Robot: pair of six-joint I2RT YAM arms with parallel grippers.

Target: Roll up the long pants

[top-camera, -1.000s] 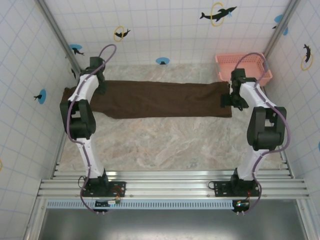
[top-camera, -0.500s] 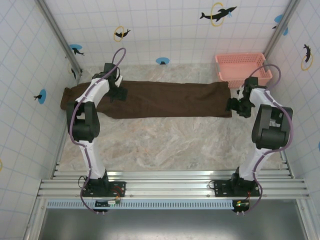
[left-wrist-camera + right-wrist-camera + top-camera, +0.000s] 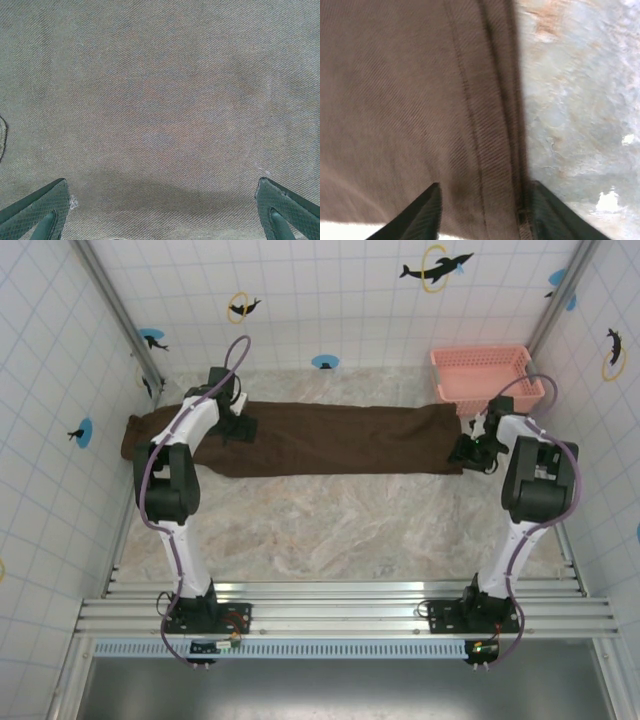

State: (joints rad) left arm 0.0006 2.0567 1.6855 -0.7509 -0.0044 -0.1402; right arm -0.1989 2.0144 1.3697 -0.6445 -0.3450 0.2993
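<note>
Well to the left of the pink mesh basket (image 3: 480,350), I see the left gripper (image 3: 235,430) (image 3: 161,182) poised over the long pants (image 3: 330,438) (image 3: 160,100) (image 3: 395,100) with its fingers spread wide. The pants lie flat on the table (image 3: 340,530) (image 3: 580,100), stretching from the far left to a hem just beside the basket's near corner. There the right gripper (image 3: 468,452) (image 3: 484,200) straddles that hem, fingers partly apart; I cannot tell whether they pinch it.

1. You see the pants (image 3: 330,438) in dark brown, with a fine diagonal weave up close.
2. Your table (image 3: 340,525) is marbled beige and grey.
3. The basket (image 3: 485,375) is pink mesh.
4. The walls (image 3: 330,300) are white tile with black dolphins, yellow rings and blue dots.
5. The fingers (image 3: 42,210) of your left gripper (image 3: 161,182) are dark green and cross-hatched.
</note>
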